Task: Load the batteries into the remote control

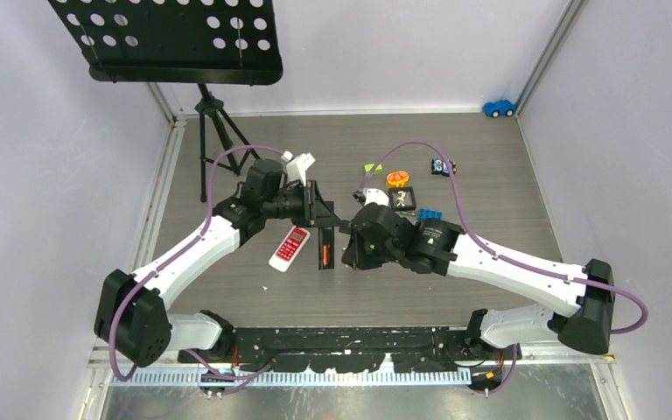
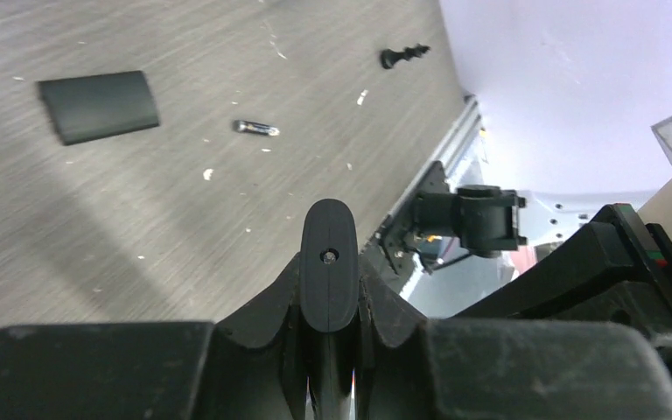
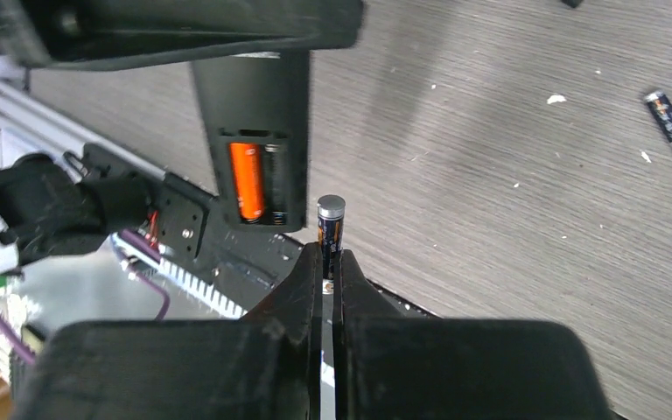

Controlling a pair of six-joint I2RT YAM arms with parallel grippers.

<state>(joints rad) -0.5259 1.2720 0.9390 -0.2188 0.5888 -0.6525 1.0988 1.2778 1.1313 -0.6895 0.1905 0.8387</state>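
Note:
My left gripper [image 1: 325,219] is shut on a black remote control [image 1: 324,254] and holds it above the table. In the left wrist view the remote [image 2: 330,276] shows end-on between the closed fingers. Its battery bay faces the right wrist camera, with an orange battery [image 3: 246,179] in one slot; the slot beside it is dark. My right gripper [image 3: 330,254] is shut on a dark battery [image 3: 330,229], which stands upright just below and to the right of the bay. Another dark battery [image 3: 669,121] lies loose on the table, and the left wrist view shows it too [image 2: 255,128].
A black battery cover [image 2: 98,105] and a small black chess piece lie on the table. A red remote [image 1: 290,248] rests under the left arm. Small toys [image 1: 400,179] sit behind the grippers, a tripod [image 1: 214,131] at the back left, a blue car [image 1: 499,108] far right.

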